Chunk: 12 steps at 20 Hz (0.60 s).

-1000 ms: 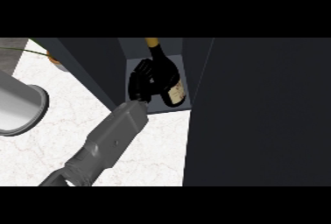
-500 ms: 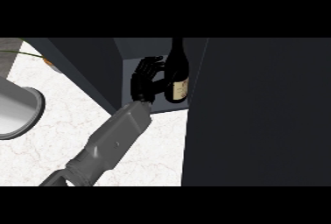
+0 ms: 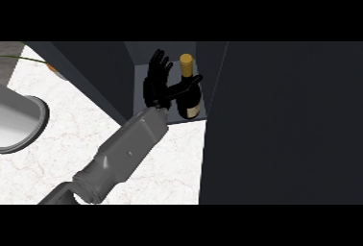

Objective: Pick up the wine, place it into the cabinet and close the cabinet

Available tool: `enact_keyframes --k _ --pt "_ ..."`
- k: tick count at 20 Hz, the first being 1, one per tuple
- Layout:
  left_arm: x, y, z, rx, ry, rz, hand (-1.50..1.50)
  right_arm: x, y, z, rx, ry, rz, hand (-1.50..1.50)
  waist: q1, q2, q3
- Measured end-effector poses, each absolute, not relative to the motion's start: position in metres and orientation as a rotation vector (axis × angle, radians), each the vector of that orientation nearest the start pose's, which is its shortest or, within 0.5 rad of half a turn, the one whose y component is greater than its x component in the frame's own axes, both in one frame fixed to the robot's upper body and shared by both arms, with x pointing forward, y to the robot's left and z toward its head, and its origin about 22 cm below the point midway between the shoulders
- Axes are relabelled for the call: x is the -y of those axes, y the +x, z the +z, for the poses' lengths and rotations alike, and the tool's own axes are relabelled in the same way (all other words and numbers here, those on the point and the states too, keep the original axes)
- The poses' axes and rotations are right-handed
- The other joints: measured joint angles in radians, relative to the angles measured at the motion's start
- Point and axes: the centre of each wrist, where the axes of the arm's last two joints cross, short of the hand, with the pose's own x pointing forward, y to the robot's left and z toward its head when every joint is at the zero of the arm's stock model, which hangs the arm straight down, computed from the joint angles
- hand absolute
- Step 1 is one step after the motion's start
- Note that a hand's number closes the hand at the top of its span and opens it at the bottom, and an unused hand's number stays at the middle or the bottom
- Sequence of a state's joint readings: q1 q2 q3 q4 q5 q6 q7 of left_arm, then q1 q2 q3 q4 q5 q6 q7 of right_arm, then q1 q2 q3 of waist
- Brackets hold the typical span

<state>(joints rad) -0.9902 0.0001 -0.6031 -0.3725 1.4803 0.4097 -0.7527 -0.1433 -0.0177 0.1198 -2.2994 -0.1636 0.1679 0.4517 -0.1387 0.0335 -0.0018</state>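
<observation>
Black left hand (image 3: 157, 81), fingers spread open, beside the upright wine (image 3: 188, 91) inside the cabinet (image 3: 284, 120).

Hand: the left hand (image 3: 157, 81), curled round the wine bottle (image 3: 188, 93) a second ago, has been opened; the fingers (image 3: 157, 65) are now held straight and pointed up into the cabinet (image 3: 131, 81).
Grip: the bottle has been let go; only the thumb is still seen across its shoulder.
Wine bottle: tilted in the earlier pictures, it is now stood upright on the cabinet floor, gold cap at the top.
Position: the hand is now placed just left of the bottle rather than over it.
</observation>
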Motion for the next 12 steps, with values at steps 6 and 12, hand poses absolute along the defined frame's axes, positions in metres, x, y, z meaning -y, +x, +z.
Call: enact_keyframes --k 6,12 --pt "-0.0693 0.3956 0.0032 1.598 -0.089 0.473 -1.50 0.1976 0.1924 0.1830 1.952 0.372 0.322 -1.50 0.002 0.000 0.001" --pt "-0.0606 0.3971 0.0114 1.658 -0.068 0.368 -1.50 0.1971 0.1913 0.1841 1.953 0.379 0.328 -1.50 0.009 -0.002 0.001"
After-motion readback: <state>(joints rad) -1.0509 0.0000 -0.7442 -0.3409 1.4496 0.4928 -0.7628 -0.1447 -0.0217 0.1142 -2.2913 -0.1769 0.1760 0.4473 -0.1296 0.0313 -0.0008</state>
